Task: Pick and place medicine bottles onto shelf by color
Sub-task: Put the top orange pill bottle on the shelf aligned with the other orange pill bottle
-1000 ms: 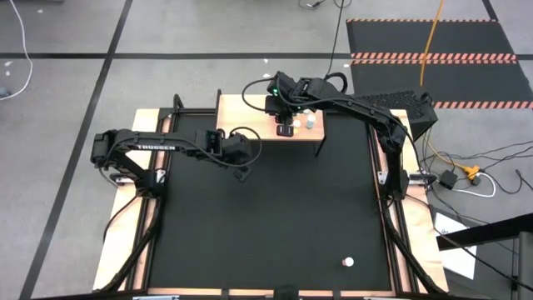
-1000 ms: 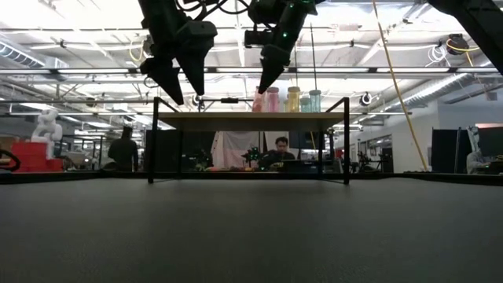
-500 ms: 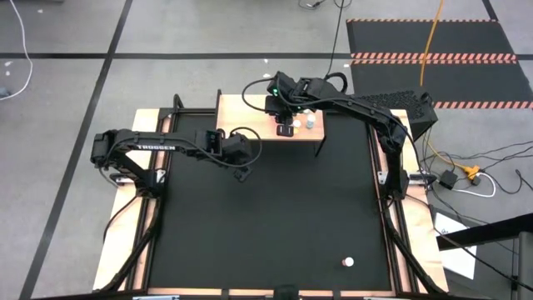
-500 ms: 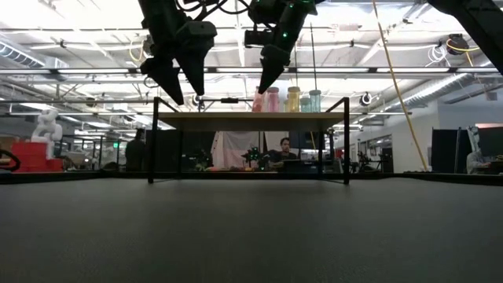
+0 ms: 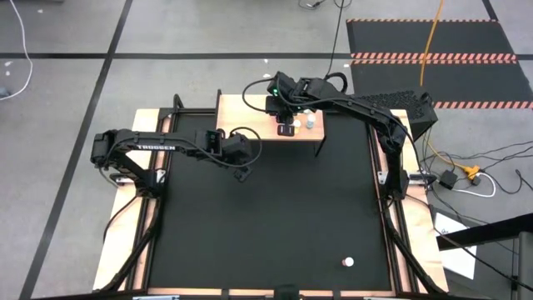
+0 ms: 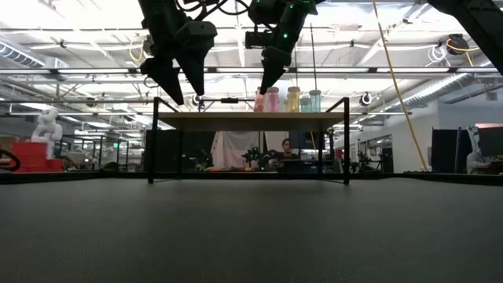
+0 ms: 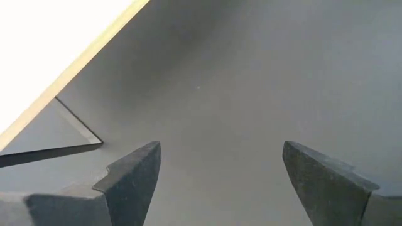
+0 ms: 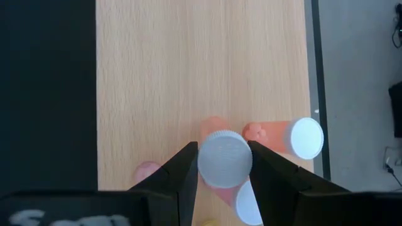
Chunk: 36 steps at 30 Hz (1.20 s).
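Note:
The tan shelf [image 5: 246,117] stands on thin black legs at the far edge of the black mat. Several bottles stand on it in a row: two pink [image 6: 273,99], one yellow [image 6: 292,99], one teal [image 6: 314,101]. My right gripper [image 8: 225,164] hangs over the shelf's right part, shut on a pink bottle's white cap. Another pink bottle [image 8: 295,137] stands just beside it. My left gripper [image 7: 220,172] is open and holds nothing, hovering above the mat by the shelf's near left corner [image 5: 242,169]. One more bottle [image 5: 348,262] stands alone on the mat near its near right corner. My right gripper pinches the white cap [image 8: 225,159] of a pink bottle between its two fingers [image 8: 186,169], coming from above and pointing down. The bottle is upright under the fingers [image 6: 259,100]; its base appears to be at the shelf top, but whether it rests there I cannot tell.
A third white cap [image 8: 249,204] sits close behind the held bottle. The shelf's left half [image 8: 151,75] is bare wood. Black frame rails run along the mat's sides [image 5: 379,167]. People and equipment show in the room beyond the table [image 6: 283,149].

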{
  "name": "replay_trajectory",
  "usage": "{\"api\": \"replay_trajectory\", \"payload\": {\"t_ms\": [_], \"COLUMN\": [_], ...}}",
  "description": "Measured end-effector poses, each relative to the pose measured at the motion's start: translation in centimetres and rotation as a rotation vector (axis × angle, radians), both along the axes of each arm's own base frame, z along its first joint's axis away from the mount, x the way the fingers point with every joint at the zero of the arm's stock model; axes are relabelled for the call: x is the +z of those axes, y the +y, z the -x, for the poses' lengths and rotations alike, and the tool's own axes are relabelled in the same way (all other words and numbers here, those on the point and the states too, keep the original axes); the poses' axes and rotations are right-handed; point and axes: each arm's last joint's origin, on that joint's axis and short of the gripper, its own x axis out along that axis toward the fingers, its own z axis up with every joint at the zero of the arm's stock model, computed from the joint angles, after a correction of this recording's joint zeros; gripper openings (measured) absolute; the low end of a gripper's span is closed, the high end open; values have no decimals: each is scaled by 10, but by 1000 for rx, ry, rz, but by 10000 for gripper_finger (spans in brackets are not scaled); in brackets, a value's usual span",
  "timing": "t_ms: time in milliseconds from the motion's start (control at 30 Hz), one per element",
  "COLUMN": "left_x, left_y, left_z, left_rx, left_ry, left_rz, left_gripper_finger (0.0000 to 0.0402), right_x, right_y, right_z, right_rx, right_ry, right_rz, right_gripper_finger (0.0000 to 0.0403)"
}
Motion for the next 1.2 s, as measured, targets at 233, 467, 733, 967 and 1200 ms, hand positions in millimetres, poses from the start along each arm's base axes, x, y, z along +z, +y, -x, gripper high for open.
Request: {"api": "replay_trajectory", "payload": {"t_ms": [233, 467, 733, 967, 1200], "left_x": [0, 0, 0, 0, 0], "left_y": [0, 0, 0, 0, -1], "left_z": [0, 0, 0, 0, 0], "left_rx": [2, 3, 3, 4, -3], "left_ry": [-1, -1, -1, -1, -3], "left_rz": [1, 1, 3, 4, 22], "left_gripper_finger": [333, 333, 333, 333, 333], "right_x": [0, 0, 0, 0, 1], "right_y": [0, 0, 0, 0, 0], "right_z": [0, 0, 0, 0, -1], "right_rx": [4, 6, 13, 16, 20], "right_ry": [1, 0, 2, 3, -10], "right_rz": [0, -3, 1, 2, 11], "right_gripper_finger": [121, 121, 121, 130, 157]}}
